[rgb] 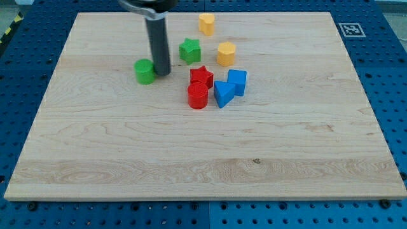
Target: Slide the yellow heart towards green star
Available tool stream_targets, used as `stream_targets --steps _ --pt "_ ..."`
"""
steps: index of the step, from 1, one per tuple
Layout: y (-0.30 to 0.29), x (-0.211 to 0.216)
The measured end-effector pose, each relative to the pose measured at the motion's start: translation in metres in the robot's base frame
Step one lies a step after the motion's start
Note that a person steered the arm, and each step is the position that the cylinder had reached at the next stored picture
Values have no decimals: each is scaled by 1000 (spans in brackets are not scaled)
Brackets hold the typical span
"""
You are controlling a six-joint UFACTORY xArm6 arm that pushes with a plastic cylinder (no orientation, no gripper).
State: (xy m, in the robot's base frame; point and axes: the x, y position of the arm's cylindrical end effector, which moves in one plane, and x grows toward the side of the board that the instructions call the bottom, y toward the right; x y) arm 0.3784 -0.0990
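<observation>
The green star (189,50) lies in the upper middle of the board. Two yellow blocks are near it. The one above and to its right (206,23) looks like the yellow heart. The one just to its right (226,54) looks like a hexagon. My tip (162,72) rests on the board between the green cylinder (145,71), which it touches or nearly touches on its right side, and the green star. The tip is well to the left of and below the yellow heart.
A red star (201,76), a red cylinder (198,96), a blue triangle (222,93) and a blue cube (237,82) cluster just below the green star and the yellow hexagon. The wooden board's top edge (254,13) runs close behind the heart.
</observation>
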Motion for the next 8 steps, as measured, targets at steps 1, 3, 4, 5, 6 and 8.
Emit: stream_targets --steps 1,3,4,5,6,8 --pt "-6 3" --pt "-10 -67" --pt "26 -132" --pt "114 -171" --pt "187 -180" --pt "198 -179"
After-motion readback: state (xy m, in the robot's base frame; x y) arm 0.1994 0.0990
